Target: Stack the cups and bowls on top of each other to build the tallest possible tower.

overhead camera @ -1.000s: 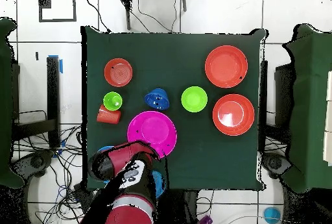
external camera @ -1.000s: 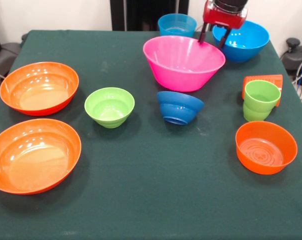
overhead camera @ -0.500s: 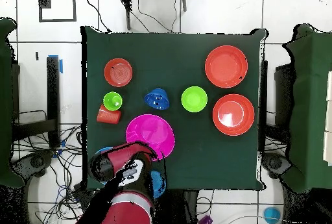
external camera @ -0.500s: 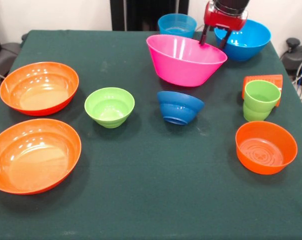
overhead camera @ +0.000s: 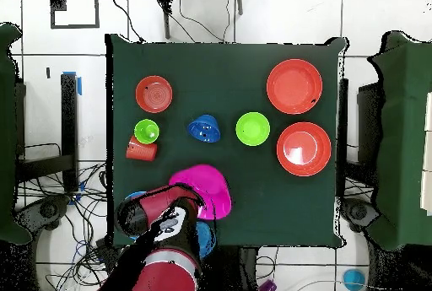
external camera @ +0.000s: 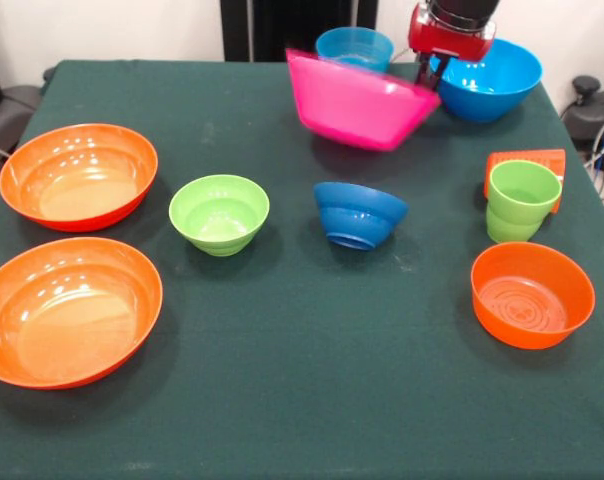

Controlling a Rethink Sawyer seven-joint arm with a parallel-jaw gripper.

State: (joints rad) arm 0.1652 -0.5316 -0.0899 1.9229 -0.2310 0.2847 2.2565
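Along the left edge, two wide orange bowls point(external camera: 70, 310) lie empty and unstacked, presumably awaiting use as a base. Mid-table, the lime green bowl point(external camera: 219, 213) and the tilted dark blue bowl point(external camera: 359, 214) sit apart. Farthest back, the gripper point(external camera: 429, 70) pinches the rim of the big pink bowl point(external camera: 357, 98), which hangs tilted clear of the table point(external camera: 302, 400), evidently in transit.

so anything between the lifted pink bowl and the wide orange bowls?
Only the small lime green bowl sits low along the line from the pink bowl, held in the end effector, to the orange bowls.
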